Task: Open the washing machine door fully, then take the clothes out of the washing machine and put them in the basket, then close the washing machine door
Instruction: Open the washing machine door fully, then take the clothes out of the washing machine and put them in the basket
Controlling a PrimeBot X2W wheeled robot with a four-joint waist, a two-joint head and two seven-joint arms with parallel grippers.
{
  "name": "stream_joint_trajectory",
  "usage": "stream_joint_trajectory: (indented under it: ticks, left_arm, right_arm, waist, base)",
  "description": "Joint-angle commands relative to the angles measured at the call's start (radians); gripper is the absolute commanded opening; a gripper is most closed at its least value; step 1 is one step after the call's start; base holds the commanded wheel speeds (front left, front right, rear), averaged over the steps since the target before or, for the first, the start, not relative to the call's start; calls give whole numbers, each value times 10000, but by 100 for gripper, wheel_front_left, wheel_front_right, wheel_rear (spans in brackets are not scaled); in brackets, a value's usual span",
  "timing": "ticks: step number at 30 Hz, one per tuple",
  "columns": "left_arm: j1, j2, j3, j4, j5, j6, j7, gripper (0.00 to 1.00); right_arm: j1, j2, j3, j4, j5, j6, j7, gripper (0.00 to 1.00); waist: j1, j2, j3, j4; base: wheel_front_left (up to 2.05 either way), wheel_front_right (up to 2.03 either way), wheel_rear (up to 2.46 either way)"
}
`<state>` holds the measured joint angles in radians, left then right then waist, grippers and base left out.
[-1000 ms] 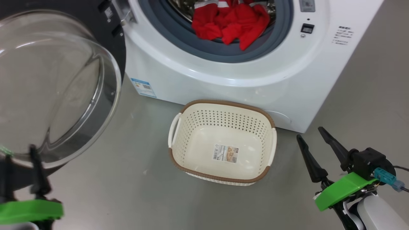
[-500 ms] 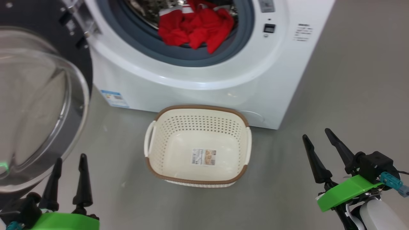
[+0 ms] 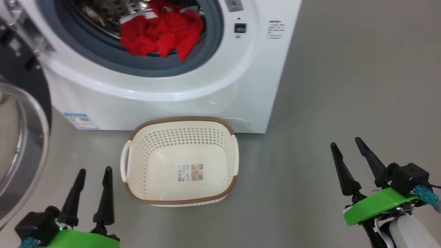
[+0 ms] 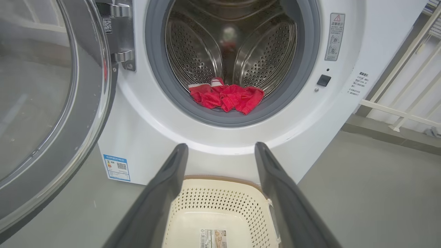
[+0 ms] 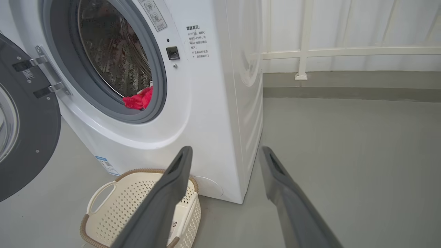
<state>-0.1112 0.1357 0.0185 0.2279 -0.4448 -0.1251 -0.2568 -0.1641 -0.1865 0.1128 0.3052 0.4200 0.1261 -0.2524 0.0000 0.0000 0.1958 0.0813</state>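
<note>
The basket [image 3: 179,119] stands on the floor [image 3: 327,86] directly before the washing machine [image 3: 165,100]. The clothes [image 3: 160,32] lie in the drum, at its front lip. The washing machine door [image 3: 24,144] stands swung out at left. The left gripper [image 3: 95,168] hangs left of the basket, the right gripper [image 3: 345,141] well apart at right.

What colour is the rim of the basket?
Brown, woven-looking, around the cream basket; clearest in the head view.
</note>
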Motion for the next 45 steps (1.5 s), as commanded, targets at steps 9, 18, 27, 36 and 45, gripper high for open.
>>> stream_joint_trajectory:
  ticks: [9,18,27,36,45]
  left_arm:
    - [77,325,98,-401,-238,-55,-49,100]
    - [84,406,-80,-513,-324,-55,-49,100]
    - [108,463,-123,-583,-374,-55,-49,100]
    - [104,424,-5,-629,-374,-56,-49,100]
    - [15,463,-52,-634,-481,-56,-49,100]
  right_arm:
    - [127,79,-5,-230,-19,46,-93,100]
    - [374,152,-229,-347,-38,46,-93,100]
    - [440,174,-323,-391,-67,46,-93,100]
    - [457,169,-310,-394,-75,46,-93,100]
    - [408,184,-264,-365,-72,46,-93,100]
  waist:
    - [0,0,79,-931]
    - [0,0,54,-1169]
    - [0,0,15,-1146]
    - [0,0,-16,-1129]
    - [0,0,9,-1103]
  base:
    - [0,0,0]
    - [0,0,0]
    - [0,0,0]
    - [1,-4,3]
    - [66,-104,39]
